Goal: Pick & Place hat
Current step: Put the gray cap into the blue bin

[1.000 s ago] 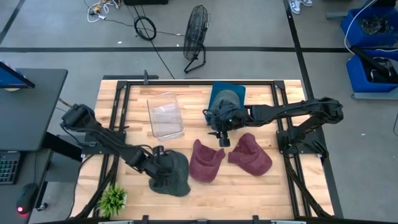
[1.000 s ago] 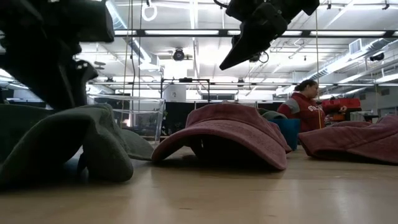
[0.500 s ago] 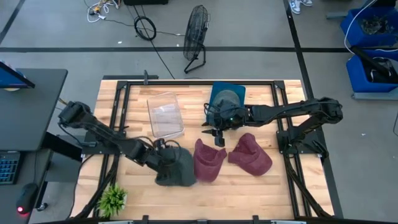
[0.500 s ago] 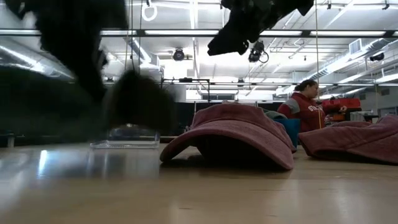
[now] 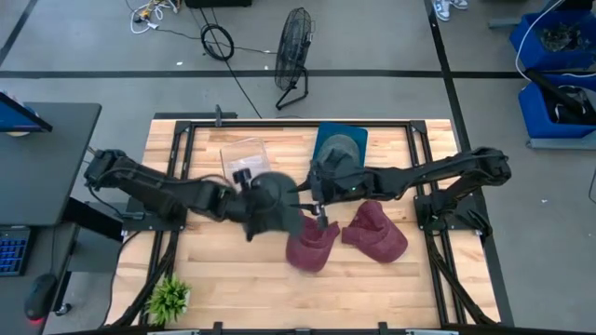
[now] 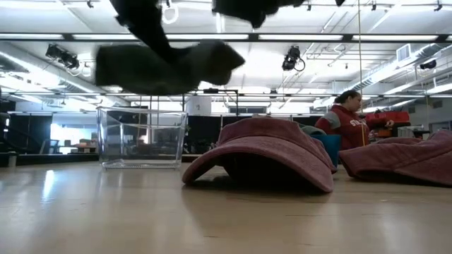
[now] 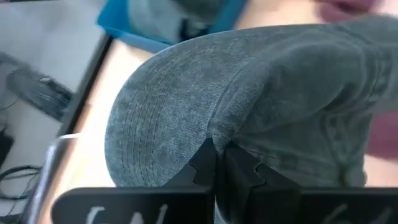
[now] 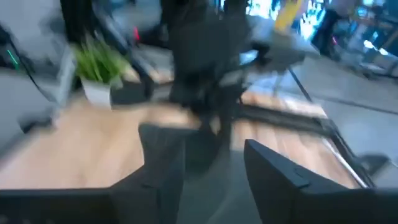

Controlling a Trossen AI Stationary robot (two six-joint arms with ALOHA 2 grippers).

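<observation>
My left gripper (image 5: 248, 192) is shut on a dark grey hat (image 5: 273, 205) and holds it in the air over the table's middle. The hat shows high in the low view (image 6: 169, 63) and fills the left wrist view (image 7: 249, 93). My right gripper (image 5: 319, 212) is open and empty just right of the grey hat, above a maroon hat (image 5: 310, 247); its fingers stand apart in the right wrist view (image 8: 214, 162). The maroon hat rests on the table on its brim and rim (image 6: 265, 152). A second maroon hat (image 5: 375, 233) lies to its right. My left gripper pinches a fold of the grey hat's cloth (image 7: 214, 142) between its two shut fingers, where the stitched brim (image 7: 155, 124) meets the crown. The hat is lifted clear of the table and hangs beside and below the fingers (image 6: 169, 63).
A clear plastic box (image 5: 244, 160) stands at the far left of the middle. A blue bin (image 5: 358, 138) with another grey hat in it stands at the far edge. A small potted plant (image 5: 169, 296) is at the near left corner. A person (image 6: 347, 116) sits beyond the table.
My left gripper has lifted the grey hat off the near-left part of the table and carried it up, toward the far edge and toward the right, close to my right gripper. The hat now hangs clear. My right gripper has shifted slightly toward the table's left edge.
</observation>
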